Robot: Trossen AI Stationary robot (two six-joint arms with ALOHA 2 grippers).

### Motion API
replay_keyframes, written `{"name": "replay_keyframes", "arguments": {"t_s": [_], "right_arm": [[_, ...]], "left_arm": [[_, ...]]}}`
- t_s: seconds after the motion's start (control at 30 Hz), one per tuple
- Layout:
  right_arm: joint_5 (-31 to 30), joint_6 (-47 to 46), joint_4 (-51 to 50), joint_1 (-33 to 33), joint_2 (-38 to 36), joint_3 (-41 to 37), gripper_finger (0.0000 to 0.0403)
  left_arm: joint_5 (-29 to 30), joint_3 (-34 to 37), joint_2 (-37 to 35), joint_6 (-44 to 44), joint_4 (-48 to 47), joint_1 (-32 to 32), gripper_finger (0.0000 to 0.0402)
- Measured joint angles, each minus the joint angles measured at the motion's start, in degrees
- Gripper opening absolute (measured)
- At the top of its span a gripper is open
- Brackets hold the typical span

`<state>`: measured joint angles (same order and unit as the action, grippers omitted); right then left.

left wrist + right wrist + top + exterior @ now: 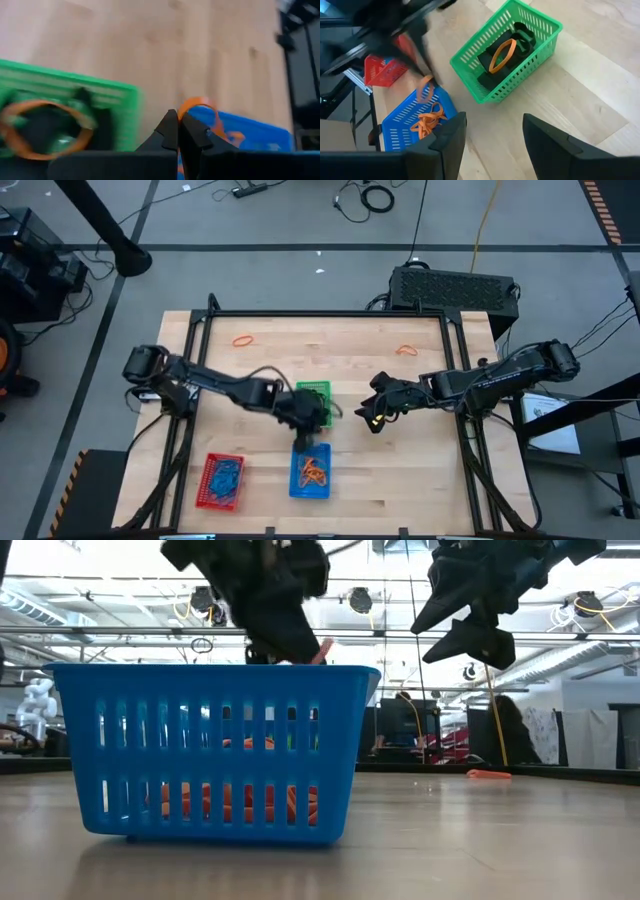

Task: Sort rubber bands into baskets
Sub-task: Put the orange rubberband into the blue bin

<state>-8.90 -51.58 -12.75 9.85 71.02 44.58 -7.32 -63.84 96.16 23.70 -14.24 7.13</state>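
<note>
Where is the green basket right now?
In the high view, the green basket sits mid-table, just behind the blue basket, partly under the left pincer; the right pincer waits to its right.

A robotics lab or workshop. A wooden table [330, 395] stands in a dark metal frame on a grey concrete floor [300, 220] strewn with cables [375, 198], and exposed ceiling pipes [120, 632] with ring lights [360, 600] hang behind.
</note>
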Motion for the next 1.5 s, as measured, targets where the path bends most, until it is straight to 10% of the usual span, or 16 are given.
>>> {"name": "replay_keyframes", "arguments": {"t_s": [0.53,0.9,1.5], "right_arm": [[0.73,8.21,-0.54,-0.05,0.0,0.0,0.0187],[3.28,10.28,-2.86,-0.06,0.0,0.02,0.0187],[2.95,8.77,-2.03,-0.15,0.0,0.02,0.0187]], "left_arm": [[5.6,0.44,5.37,14.16,2.82,12.53,0.0023],[5.32,-0.48,5.12,14.8,0.53,12.36,0.0138],[-2.77,-0.91,0.29,11.98,-9.67,7.17,0.0143]]}}
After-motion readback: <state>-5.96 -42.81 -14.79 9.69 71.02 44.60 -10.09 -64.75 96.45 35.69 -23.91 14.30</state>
